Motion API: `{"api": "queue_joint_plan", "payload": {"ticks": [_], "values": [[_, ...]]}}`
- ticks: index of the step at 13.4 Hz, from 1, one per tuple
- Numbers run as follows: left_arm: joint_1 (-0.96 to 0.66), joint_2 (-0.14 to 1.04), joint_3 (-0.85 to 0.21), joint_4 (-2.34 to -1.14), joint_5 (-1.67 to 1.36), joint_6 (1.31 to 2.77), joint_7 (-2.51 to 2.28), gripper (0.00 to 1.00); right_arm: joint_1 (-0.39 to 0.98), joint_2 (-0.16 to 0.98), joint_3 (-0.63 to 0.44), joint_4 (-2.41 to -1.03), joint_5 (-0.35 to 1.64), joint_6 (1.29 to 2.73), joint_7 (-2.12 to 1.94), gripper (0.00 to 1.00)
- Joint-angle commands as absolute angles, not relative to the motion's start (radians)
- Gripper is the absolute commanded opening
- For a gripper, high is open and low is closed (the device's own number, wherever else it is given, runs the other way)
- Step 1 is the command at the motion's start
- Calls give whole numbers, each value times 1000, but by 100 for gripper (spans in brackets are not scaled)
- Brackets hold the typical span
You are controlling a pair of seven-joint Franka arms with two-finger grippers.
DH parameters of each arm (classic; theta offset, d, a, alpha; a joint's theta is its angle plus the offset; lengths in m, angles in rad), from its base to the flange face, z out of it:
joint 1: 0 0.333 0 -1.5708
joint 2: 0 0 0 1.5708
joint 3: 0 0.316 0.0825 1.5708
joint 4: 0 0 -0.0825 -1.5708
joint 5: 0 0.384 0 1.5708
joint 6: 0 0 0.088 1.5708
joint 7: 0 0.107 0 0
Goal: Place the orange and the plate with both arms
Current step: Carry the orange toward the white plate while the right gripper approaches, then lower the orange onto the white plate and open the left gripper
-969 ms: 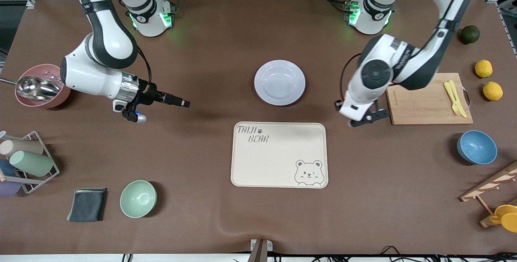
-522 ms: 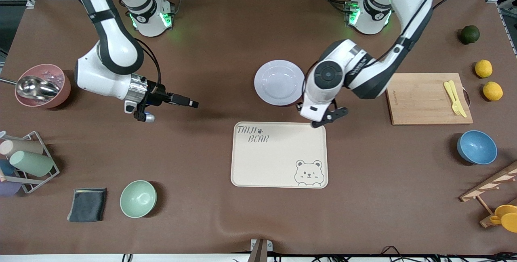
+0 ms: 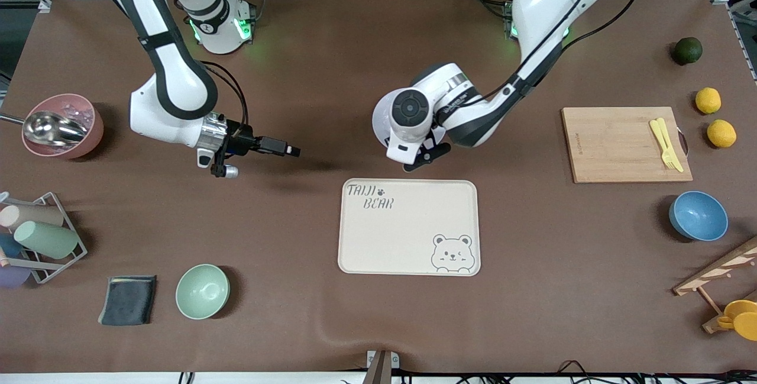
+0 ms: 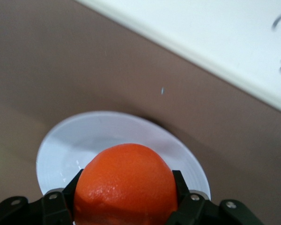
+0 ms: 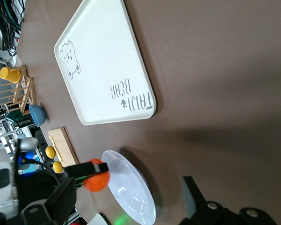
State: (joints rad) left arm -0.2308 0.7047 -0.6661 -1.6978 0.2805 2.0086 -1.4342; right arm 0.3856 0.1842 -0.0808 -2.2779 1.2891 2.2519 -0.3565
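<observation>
My left gripper (image 3: 423, 157) is shut on the orange (image 4: 126, 180) and holds it just above the plate (image 3: 381, 113), over the plate's edge that lies nearer to the front camera. In the front view the left wrist hides the orange and most of the white plate. The left wrist view shows the plate (image 4: 79, 140) under the orange, and the left gripper (image 4: 128, 187) clamps the fruit on both sides. My right gripper (image 3: 284, 149) is open and empty, well above bare table, level with the plate toward the right arm's end. The right wrist view shows the plate (image 5: 133, 192) and the orange (image 5: 96, 182) between the left gripper's fingers.
The cream bear tray (image 3: 408, 236) lies just nearer to the front camera than the plate. A cutting board (image 3: 615, 147), two lemons (image 3: 708, 100), a green fruit (image 3: 688, 50) and a blue bowl (image 3: 698, 216) lie toward the left arm's end. A pink bowl (image 3: 83, 135), a cup rack (image 3: 41, 236) and a mint bowl (image 3: 202, 291) lie toward the right arm's end.
My left gripper has carried the orange from beside the cutting board to over the plate. My right gripper has moved a little toward the plate.
</observation>
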Motion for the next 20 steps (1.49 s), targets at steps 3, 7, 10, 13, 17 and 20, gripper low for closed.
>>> {"api": "queue_joint_plan", "payload": {"ticks": [3, 7, 10, 13, 17, 20], "values": [[-311, 755, -658, -1670, 272, 1979, -1532, 2, 416, 170, -89, -2313, 1328, 2266, -461, 100], [-319, 767, -658, -1681, 272, 1977, -1557, 7, 416, 170, -89, -2335, 1394, 2272, -541, 100], [-325, 767, -658, -1706, 272, 1953, -1572, 13, 432, 172, -89, -2335, 1394, 2299, -541, 100], [-328, 764, -658, -1715, 273, 1944, -1574, 72, 437, 175, -89, -2335, 1394, 2301, -541, 100], [-319, 726, -664, -1701, 275, 1884, -1566, 100, 437, 176, -89, -2333, 1396, 2303, -543, 100], [-304, 609, -667, -1691, 273, 1853, -1557, 100, 445, 179, -87, -2333, 1413, 2316, -543, 100]]}}
